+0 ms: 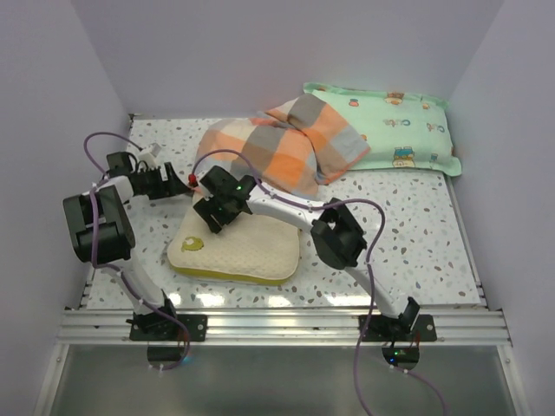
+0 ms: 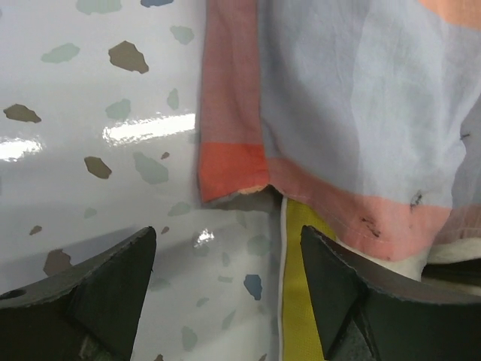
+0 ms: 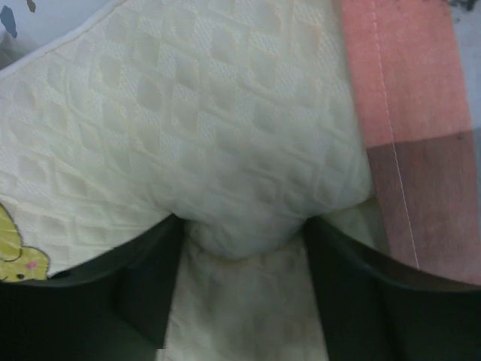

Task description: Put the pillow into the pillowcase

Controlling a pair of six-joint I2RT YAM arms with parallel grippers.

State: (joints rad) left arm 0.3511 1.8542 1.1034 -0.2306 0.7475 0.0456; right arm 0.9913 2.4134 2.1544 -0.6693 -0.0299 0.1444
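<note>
The right tool (image 3: 240, 244) is clenched on a fold of the quilted pillow (image 1: 247, 250), lying on the worktop (image 1: 416, 234) just before the plaid pillowcase (image 1: 277, 147), whose hem (image 2: 233, 184) overlaps its far edge; the left tool (image 2: 229, 259), spread and empty, hovers nearest that hem.

Looked like a robotics lab test cell, not a home. Was boxed in on three sides by plain pale wall panels (image 1: 260, 52), floored with a glossy speckled tabletop (image 1: 416, 234), and fronted by an aluminium rail (image 1: 286, 325) holding two bolted arm bases (image 1: 165, 328) (image 1: 395, 329) trailing loose purple cables (image 1: 380, 221).
</note>
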